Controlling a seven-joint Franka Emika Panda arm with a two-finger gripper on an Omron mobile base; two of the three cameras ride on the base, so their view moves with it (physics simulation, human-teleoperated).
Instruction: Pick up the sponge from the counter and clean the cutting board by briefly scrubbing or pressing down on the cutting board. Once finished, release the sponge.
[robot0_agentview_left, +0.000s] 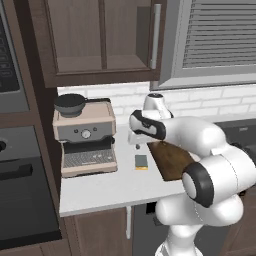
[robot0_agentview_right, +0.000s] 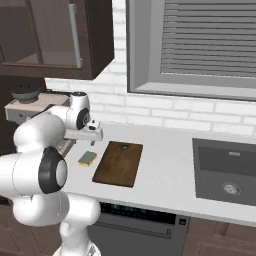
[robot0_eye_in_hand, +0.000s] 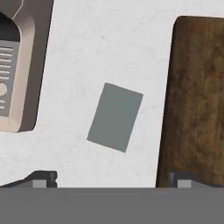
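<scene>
sponge (robot0_eye_in_hand: 115, 117) on counter (robot0_agentview_left: 107, 187) | between coffee machine (robot0_agentview_left: 86, 136) and cutting board (robot0_agentview_right: 118, 163)

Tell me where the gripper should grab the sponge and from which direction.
Come straight down from above. The sponge lies flat on the counter, apart from the cutting board. Close across its two long sides, the narrower span, turning the gripper slightly to match its tilt.

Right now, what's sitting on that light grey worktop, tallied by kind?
Small grey-green and yellow rectangular sponge: 1
Flat dark brown wooden cutting board: 1
Beige espresso machine with a dark round top piece: 1
Total: 3
The sponge lies loose beside the board, not touching it.
</scene>
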